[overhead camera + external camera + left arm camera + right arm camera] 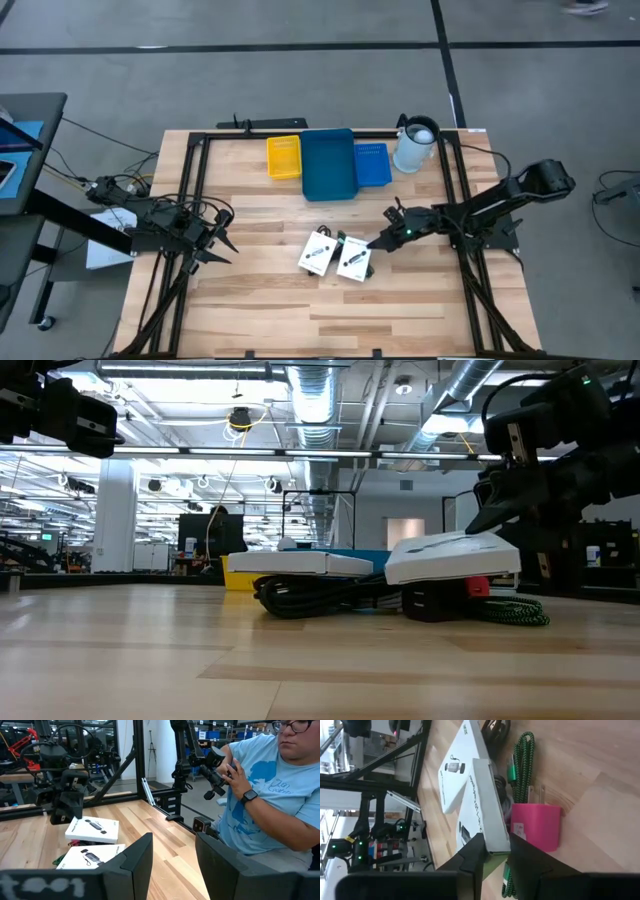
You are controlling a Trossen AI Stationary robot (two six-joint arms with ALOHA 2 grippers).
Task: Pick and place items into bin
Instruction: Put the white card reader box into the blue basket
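Two white card packages lie side by side near the table's middle: the left package (317,252) and the right package (352,260). Both rest on a heap of black cord (320,595), a green braided cable (520,765) and a pink block (535,827). My right gripper (374,243) reaches in from the right, turned on its side and shut on the right package (450,555). My left gripper (231,238) waits open over the table's left part, its fingers (135,860) apart. The bins stand at the far edge. My right gripper (496,857) pinches the right package by its end nearest the arm (492,840), across its thickness, one finger on the top face and one under it. It comes nearly level from the table's right. That end (500,552) sits raised; the other end rests on the heap.
A yellow bin (284,157), a big blue bin (328,163) and a small blue bin (372,163) line the far edge, with a white cup (415,147) to their right. A person (270,795) sits beyond the table's near edge. Bare wood lies toward the near edge.
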